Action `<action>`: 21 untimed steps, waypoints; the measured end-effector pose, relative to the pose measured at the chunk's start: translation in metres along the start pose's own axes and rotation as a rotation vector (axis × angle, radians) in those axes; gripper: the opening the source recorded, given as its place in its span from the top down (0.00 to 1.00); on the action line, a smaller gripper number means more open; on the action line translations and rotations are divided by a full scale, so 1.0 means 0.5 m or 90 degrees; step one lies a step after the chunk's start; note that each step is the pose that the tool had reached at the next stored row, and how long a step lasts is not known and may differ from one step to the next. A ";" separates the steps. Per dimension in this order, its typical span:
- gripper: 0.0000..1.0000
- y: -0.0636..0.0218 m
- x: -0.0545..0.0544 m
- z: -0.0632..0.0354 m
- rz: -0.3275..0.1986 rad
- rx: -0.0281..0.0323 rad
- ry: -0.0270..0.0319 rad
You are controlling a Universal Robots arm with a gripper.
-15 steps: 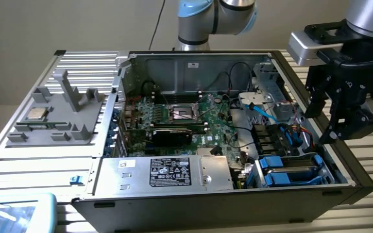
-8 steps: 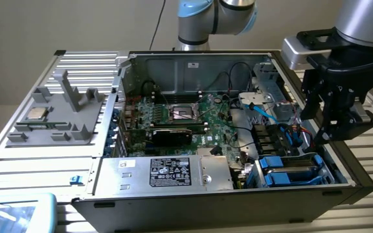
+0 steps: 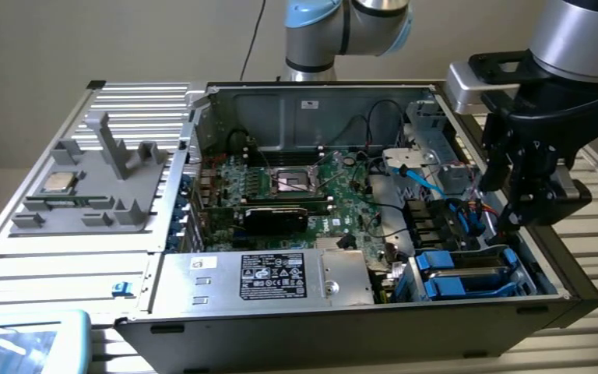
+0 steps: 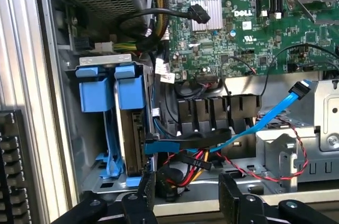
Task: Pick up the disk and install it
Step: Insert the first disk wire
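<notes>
**Gripper spread wide above the drive cage; disk seated inside the case**

The gripper is seen hanging over the exterior view's right side of the open computer case, above the drive cage at the case's near right corner. Its two black fingers are spread wide apart and nothing is held between them; only wires and the metal edge of the case are seen in the gap.

The disk is found inside the case, stood on edge in the drive cage. Its silver-grey body is framed by a bright blue carrier, and its blue end tab is turned toward the power supply. A second blue-framed unit is set just beside it, on the side toward the case's near wall. On the disk's far side a black fan block is placed. A light-blue data cable is run across that block, and red, yellow and black wires are bunched near the fingers.

The motherboard is laid out in the middle of the case. To the exterior view's left of the case, a grey fixture is set on the slatted table, and a small square processor chip is rested on it, well apart from the gripper.
</notes>
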State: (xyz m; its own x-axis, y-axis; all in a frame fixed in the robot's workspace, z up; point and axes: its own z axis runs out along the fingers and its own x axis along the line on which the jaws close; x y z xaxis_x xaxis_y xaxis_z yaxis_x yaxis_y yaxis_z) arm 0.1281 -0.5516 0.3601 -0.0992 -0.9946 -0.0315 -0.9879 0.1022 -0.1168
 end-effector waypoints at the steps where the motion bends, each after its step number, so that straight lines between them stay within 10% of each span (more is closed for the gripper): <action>1: 0.40 0.001 -0.002 0.002 0.001 0.0002 -0.0003; 21: 0.40 0.025 -0.011 0.031 0.079 0.0095 0.0051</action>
State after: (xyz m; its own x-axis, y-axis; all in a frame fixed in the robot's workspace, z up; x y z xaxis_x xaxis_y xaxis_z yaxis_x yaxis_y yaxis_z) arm 0.1179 -0.5446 0.3435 -0.2210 -0.9745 -0.0385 -0.9662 0.2241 -0.1273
